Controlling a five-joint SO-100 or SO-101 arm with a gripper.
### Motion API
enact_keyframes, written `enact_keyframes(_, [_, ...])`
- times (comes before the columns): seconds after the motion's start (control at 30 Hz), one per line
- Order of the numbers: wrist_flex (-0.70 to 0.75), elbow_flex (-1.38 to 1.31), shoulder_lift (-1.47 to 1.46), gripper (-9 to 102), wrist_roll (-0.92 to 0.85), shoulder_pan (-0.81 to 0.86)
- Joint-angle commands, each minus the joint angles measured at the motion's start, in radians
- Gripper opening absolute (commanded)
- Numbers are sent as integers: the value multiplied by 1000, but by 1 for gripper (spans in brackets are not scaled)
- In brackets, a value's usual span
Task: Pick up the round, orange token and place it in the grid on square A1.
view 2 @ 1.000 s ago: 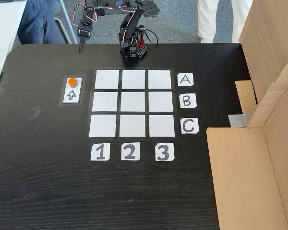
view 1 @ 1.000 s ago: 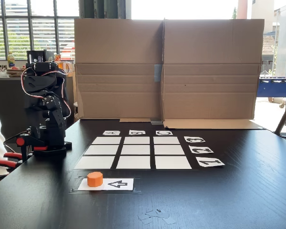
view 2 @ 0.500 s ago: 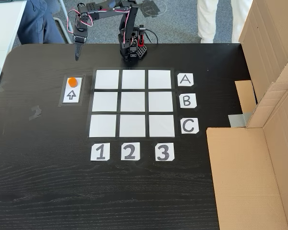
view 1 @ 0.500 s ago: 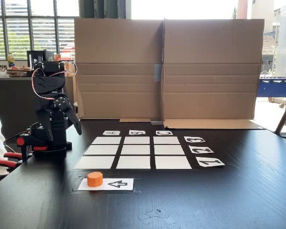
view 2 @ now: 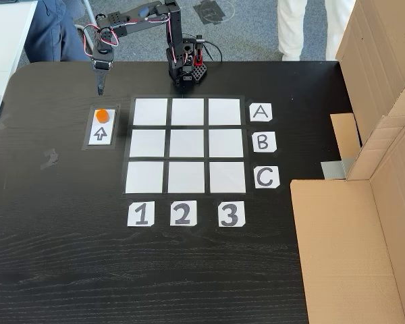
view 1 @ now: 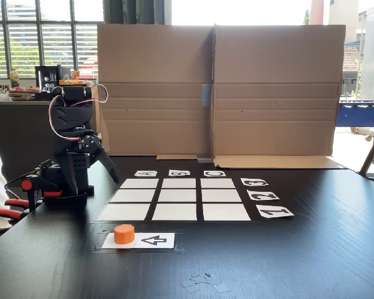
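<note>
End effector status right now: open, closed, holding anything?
End effector: empty, fingers apart, so open; it points down above the orange token, which sits on the arrow card.

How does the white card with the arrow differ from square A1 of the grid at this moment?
The arrow card carries a printed black arrow and the orange token; square A1 is blank and bare. The arrow card is a narrow rectangle lying alone to the left of the grid in the high fixed view; square A1 is squarer and sits as the grid's corner cell. Both are flat white paper on the black table.
</note>
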Motion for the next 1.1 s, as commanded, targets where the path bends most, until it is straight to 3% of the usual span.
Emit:
enact_keyframes(0.0, [-11,-91,-44,38,9,-14])
enact_keyframes(1.07, [-9,-393,-492,38,21,-138])
